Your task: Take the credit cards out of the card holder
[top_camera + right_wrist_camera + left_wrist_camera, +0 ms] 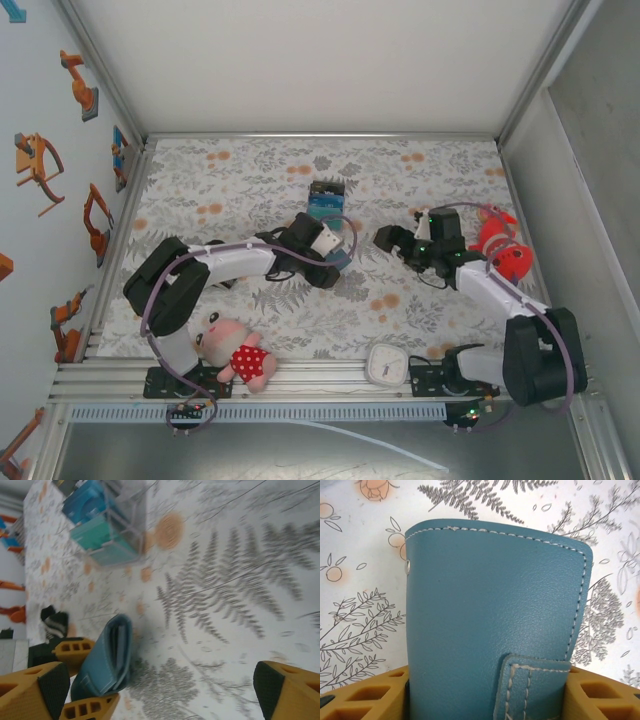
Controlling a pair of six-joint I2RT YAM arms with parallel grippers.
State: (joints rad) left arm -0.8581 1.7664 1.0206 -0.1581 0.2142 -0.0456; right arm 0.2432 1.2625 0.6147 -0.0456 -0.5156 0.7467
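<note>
Counter (250, 170): cloth printed with grey ferns and orange flowers, walled in on three sides.
Left pincer (336, 252): reached out to mid-counter and clamped on the card holder (490, 610). An ochre finger (365, 695) presses each side.
Card holder: steel-blue leather with white stitching, folded closed, strap tab (532, 690) across the near edge. It sits near the middle of the counter, just left of the right pincer. In the right wrist view it stands on edge between the left arm's fingers, with pale layers showing between the covers. Cannot tell what those layers are.
Right pincer (385, 240): jaws wide apart with nothing between them, close beside the card holder and pointing toward it.
Other things (325, 198): a small stack of dark, blue and teal pieces, farther back on the counter than the card holder and apart from it. The right wrist view shows them in a clear box (125, 530). That view is blurred, so no count.
Sock (54, 622): black-and-white stripes, on the cloth beyond the left arm.
Plush doll (238, 348): red spotted dress, at the near edge by the left base.
Small white clock (383, 365): near edge, by the right base.
Red toy (500, 245): right side, behind the right arm.
</note>
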